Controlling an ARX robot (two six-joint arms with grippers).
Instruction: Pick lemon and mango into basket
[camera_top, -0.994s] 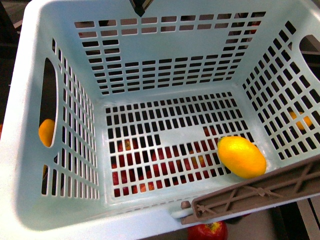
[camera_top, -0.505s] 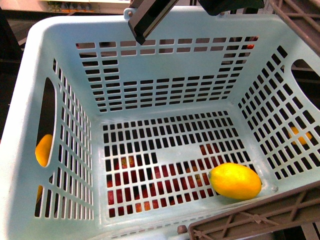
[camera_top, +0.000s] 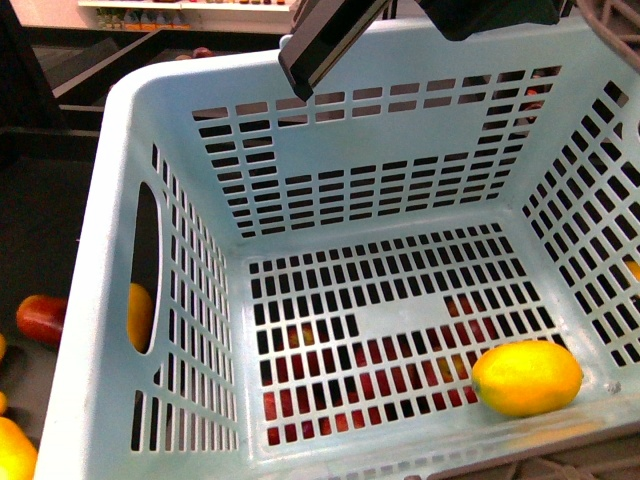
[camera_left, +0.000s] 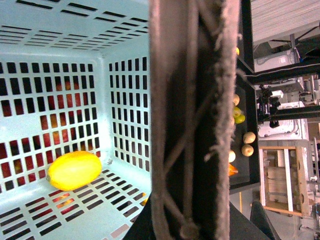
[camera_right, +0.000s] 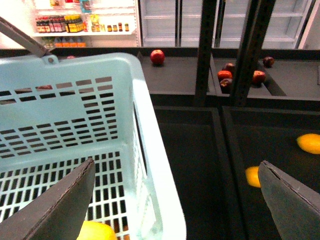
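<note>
The light turquoise basket (camera_top: 95, 300) fills the front view, and a plump yellow-orange lemon (camera_top: 527, 377) lies on its slotted floor at the near right corner. It also shows in the left wrist view as the lemon (camera_left: 75, 170). My left gripper (camera_left: 192, 220) is shut on the basket's brown-grey handle (camera_left: 190, 100). My right gripper (camera_right: 177, 200) is open above the basket rim (camera_right: 150, 150), and the dark handle hangs over the far wall. Another yellow-orange fruit (camera_top: 138, 315) shows through the left cut-out; I cannot tell if it is the mango.
Red apples (camera_top: 400, 365) show through the floor slots below the basket. A red apple (camera_top: 40, 318) and a yellow fruit (camera_top: 12, 450) lie to its left. Dark shelves hold red apples (camera_right: 157, 56) and yellow fruits (camera_right: 310, 142), behind a dark post (camera_right: 205, 50).
The basket has shifted right in the front view, uncovering the shelf on its left. The lemon is still at the near right corner. The basket's handle has come further into view.
</note>
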